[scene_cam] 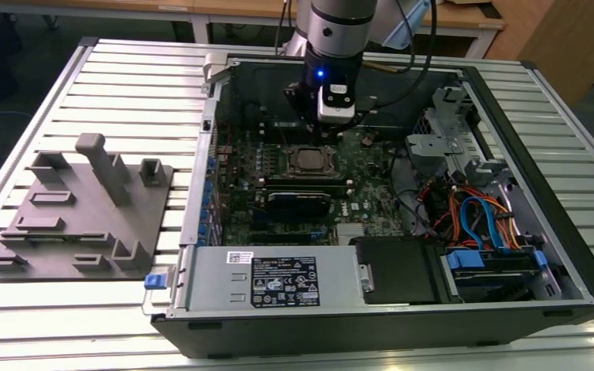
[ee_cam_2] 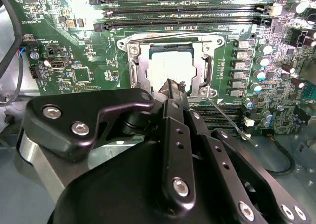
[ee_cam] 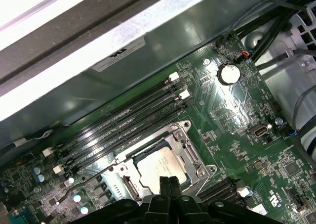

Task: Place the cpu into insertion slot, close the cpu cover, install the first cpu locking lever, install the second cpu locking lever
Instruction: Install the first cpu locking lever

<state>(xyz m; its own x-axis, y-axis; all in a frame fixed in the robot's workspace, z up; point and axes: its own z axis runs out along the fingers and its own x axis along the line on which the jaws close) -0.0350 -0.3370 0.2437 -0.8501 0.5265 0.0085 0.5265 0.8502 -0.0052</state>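
My gripper (ee_cam_2: 174, 89) is closed, nothing between its fingertips, which hang over one edge of the cpu (ee_cam_2: 169, 66). The cpu sits in the insertion slot (ee_cam_2: 168, 47) mid-motherboard (ee_cam_2: 79, 51), with the cpu cover (ee_cam_2: 133, 70) flat around it.

My silver-grey arm (scene_cam: 336, 23) is glowing with a blue light (scene_cam: 320, 75) above a white box (scene_cam: 336, 104); my black gripper (ee_cam_2: 175, 88) is showing linkages (ee_cam_2: 177, 150) studded with silver screws (ee_cam_2: 80, 129).

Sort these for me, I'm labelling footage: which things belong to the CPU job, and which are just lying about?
Job: cpu, cpu cover, locking lever, gripper.
Lying about: grey fixture plate, memory slots, coin battery, blue cables.
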